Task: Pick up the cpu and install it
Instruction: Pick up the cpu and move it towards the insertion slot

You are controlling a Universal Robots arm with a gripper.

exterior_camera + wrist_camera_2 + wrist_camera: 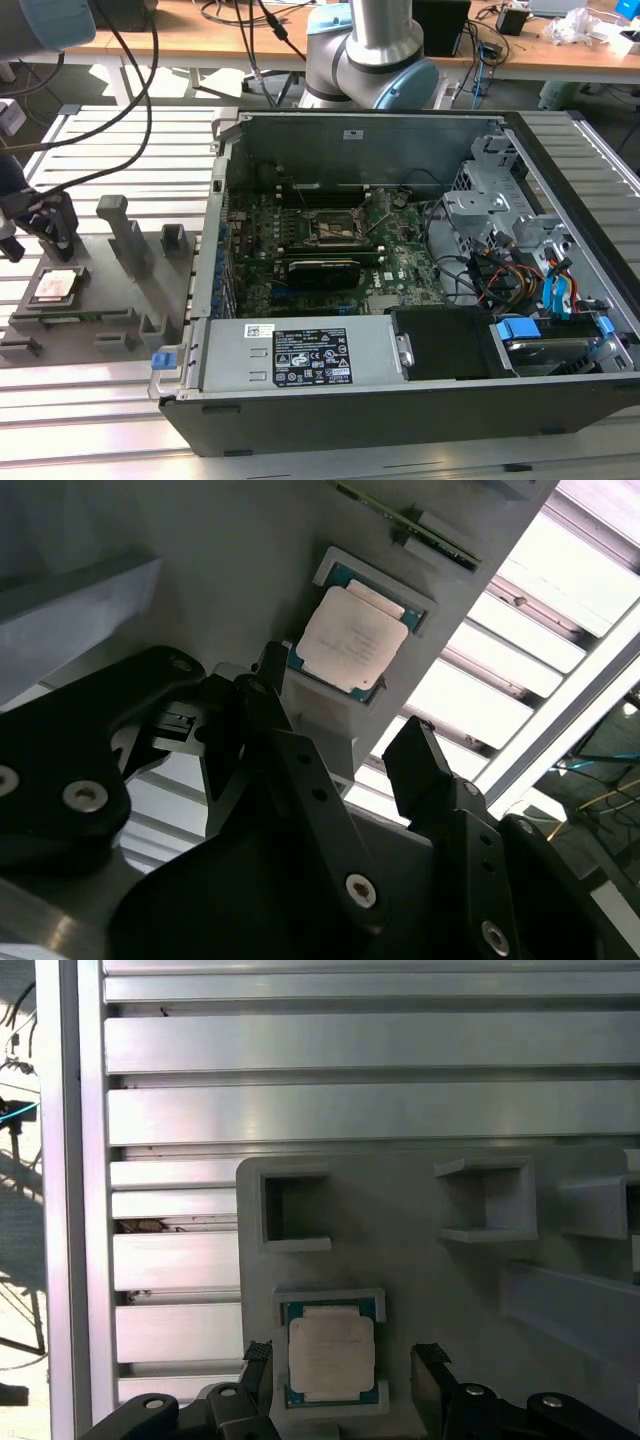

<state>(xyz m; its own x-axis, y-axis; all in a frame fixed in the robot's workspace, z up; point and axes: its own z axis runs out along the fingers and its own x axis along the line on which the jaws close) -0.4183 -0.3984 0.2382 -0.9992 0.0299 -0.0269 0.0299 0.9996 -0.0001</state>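
gripper (345, 1370) spread wide over the cpu (331, 1354)

black fingers (432, 1360) stand apart in both wrist views, one on each side of the cpu, gripping nothing. the cpu lies flat, silver top up, in a pocket of the grey fixture (470, 1290). at the exterior view's left sit fixture and gripper; farther right stands the open computer case (420, 415) with its socket (335, 228).

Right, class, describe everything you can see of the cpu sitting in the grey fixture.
The small flat square cpu has a pale silver-grey metal top and a thin teal-green rim. It lies flat, top up, in a square pocket of the grey plastic fixture block, at the exterior view's left. The black claw hangs open above it, a finger at each side; none appears to touch it.
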